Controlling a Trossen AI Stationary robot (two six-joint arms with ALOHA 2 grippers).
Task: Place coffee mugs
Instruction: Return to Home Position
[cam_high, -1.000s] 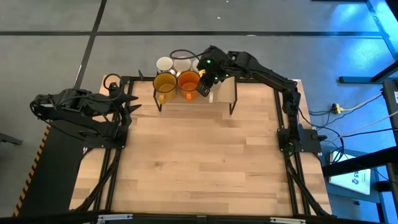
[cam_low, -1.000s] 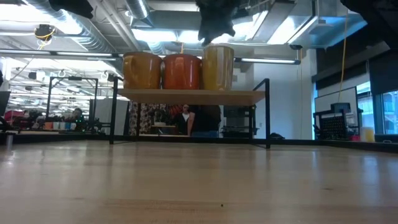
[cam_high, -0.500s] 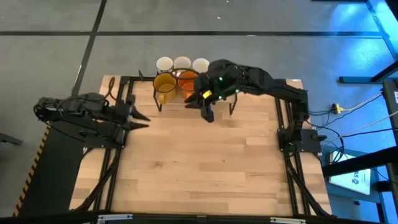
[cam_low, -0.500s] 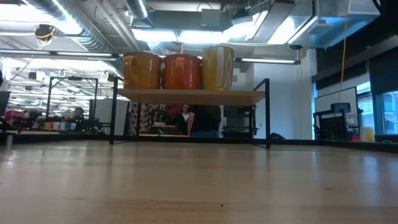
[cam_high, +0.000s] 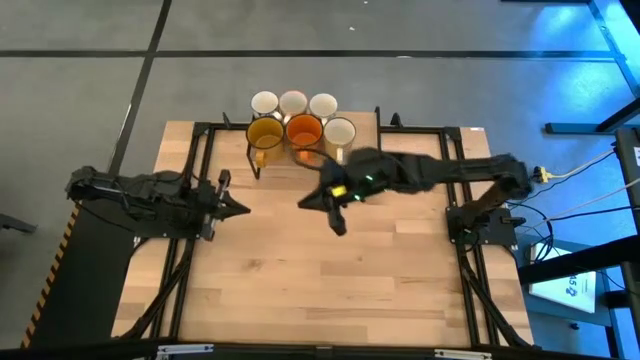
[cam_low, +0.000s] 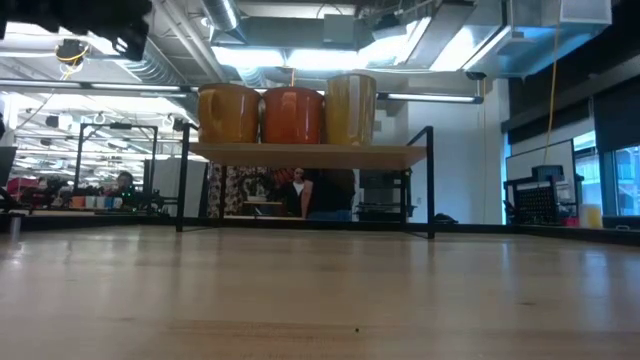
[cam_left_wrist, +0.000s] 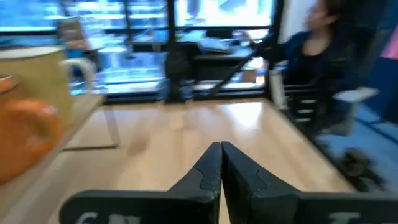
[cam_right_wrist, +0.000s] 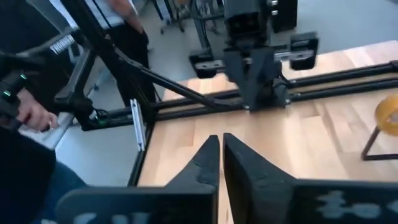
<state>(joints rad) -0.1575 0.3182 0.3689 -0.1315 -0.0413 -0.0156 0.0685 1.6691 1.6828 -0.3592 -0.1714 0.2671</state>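
Note:
Six coffee mugs stand on a small wooden shelf (cam_high: 365, 138) at the table's far edge. The front row holds an amber mug (cam_high: 265, 133), an orange mug (cam_high: 304, 130) and a cream mug (cam_high: 340, 132). Three white mugs (cam_high: 293, 102) stand in a row behind them. In the low view only the front row shows, with the orange mug (cam_low: 293, 115) in the middle. My left gripper (cam_high: 240, 209) is shut and holds nothing, over the table's left half and pointing right. My right gripper (cam_high: 308, 205) is shut and holds nothing, near the table's middle and pointing left at it.
The shelf stands on thin black legs (cam_low: 431, 180) above the tabletop. Black frame rails (cam_high: 195, 170) run along the table's left and right sides. The bare wooden tabletop (cam_high: 330, 290) spreads toward the near edge. A person (cam_left_wrist: 311, 50) is in the room beyond the table.
My right gripper has left the cream mug standing on the shelf, drawn back toward the near edge and swung left over the table. My left gripper has moved right and a little toward the near edge, and its fingers have shut.

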